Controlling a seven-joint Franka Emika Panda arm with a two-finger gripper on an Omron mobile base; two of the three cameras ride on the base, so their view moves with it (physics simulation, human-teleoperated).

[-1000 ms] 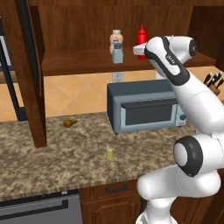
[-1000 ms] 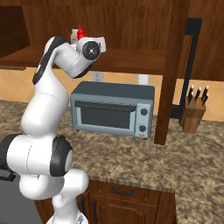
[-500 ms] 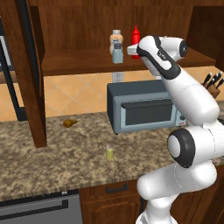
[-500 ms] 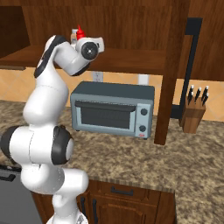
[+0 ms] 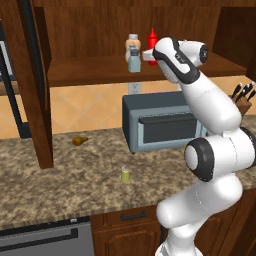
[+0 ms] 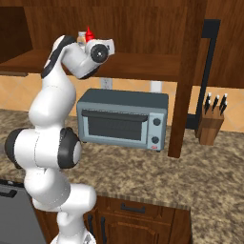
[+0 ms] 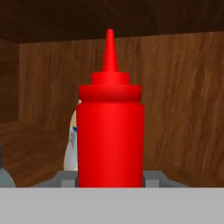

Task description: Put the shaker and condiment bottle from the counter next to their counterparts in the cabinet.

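On the counter (image 5: 60, 185), in front of the oven's left corner, the shaker (image 5: 125, 174) stands upright, untouched and well apart from the arm. Up on the cabinet (image 5: 90, 75) shelf, the grey-blue shaker (image 5: 134, 60) stands in front of the tan bottle (image 5: 132, 41). Just right of them, the gripper (image 5: 148, 56) holds the red bottle (image 5: 152, 39) upright, jaws narrowed on its lower body; the hand view confirms the bottle (image 7: 110, 131) centred between the fingers, with the tan bottle (image 7: 71, 144) close behind on its left.

Step in hand, by judgement: placing the red bottle beside its counterpart. Whether its base touches the shelf cannot be told. Next move calls for settling it down, releasing, then backing out straight without knocking the neighbours. Shaker transfer remains outstanding.
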